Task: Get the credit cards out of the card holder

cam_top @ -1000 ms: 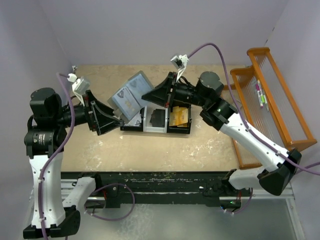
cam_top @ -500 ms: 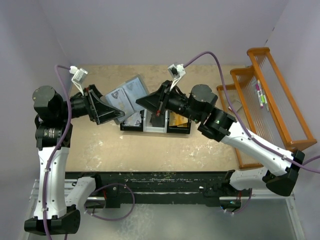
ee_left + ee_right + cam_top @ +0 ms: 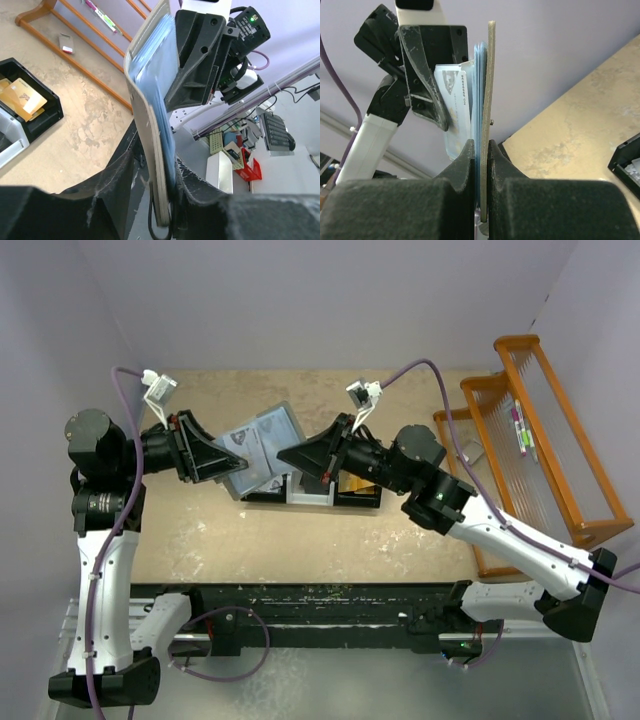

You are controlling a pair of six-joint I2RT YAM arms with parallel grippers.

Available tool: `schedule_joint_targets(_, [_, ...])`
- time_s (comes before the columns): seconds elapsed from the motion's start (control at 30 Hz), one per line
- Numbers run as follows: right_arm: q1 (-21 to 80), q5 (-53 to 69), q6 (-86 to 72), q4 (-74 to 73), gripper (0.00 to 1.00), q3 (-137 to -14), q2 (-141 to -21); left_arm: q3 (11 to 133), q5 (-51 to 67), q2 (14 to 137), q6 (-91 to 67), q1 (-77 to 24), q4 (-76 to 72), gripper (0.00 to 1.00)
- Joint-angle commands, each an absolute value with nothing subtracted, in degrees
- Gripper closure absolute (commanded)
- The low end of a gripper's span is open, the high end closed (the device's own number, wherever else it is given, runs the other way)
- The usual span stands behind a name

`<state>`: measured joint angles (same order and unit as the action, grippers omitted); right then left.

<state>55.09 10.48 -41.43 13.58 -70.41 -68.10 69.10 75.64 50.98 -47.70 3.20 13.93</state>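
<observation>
One edge of the holder, held aloft near the tray, is clamped by the right gripper, with the left gripper still closing around another; extraction is judged under way, and a regrip onto the protruding card is called for next.

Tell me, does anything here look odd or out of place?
The card holder hangs in mid-air, pinched by the right arm's jaws, and its cover bows in the left wrist view. A white card seems to poke partly out. The gold cards lie crooked in the black bin.
</observation>
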Motion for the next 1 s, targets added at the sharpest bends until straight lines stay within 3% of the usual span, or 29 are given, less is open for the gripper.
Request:
schedule_joint_targets(0.0, [54.9,14.9,-45.2,23.3,1.00,-68.9,-66.4,69.0,77.5,50.7,-50.9,3.1,8.9,0.68])
schedule_joint_targets(0.13, [53.3,16.3,-47.9,25.3,1.00,-67.3,-66.2,69.0,78.6,50.3,-51.4,3.1,8.9,0.82])
schedule_joint_targets(0.23, [51.2,18.2,-51.5,27.1,1.00,-65.8,-66.3,68.9,79.9,50.0,-51.8,3.1,8.9,0.87])
schedule_joint_targets(0.33, [49.2,19.8,-54.5,29.9,1.00,-64.2,-66.4,68.9,81.0,49.9,-52.6,3.1,9.0,0.87])
schedule_joint_targets(0.43, [49.0,20.0,-55.4,31.3,1.00,-63.5,-66.6,68.5,81.1,49.5,-53.2,3.1,9.1,0.74])
schedule_joint_targets(0.57, [48.9,20.1,-56.4,32.6,1.00,-62.6,-66.6,68.0,81.4,49.2,-53.7,3.1,9.0,0.71])
schedule_joint_targets(0.83, [48.7,21.1,-57.8,34.4,0.96,-60.7,-66.9,68.3,81.2,49.5,-54.2,3.1,8.8,0.88])
schedule_joint_targets(0.9, [48.7,21.2,-58.0,34.8,0.89,-60.3,-66.8,68.2,81.1,49.6,-54.0,3.1,9.1,0.95])
schedule_joint_targets(0.97, [48.1,21.9,-58.0,34.5,0.72,-60.3,-67.0,68.4,81.1,49.8,-54.0,3.1,9.4,1.00])
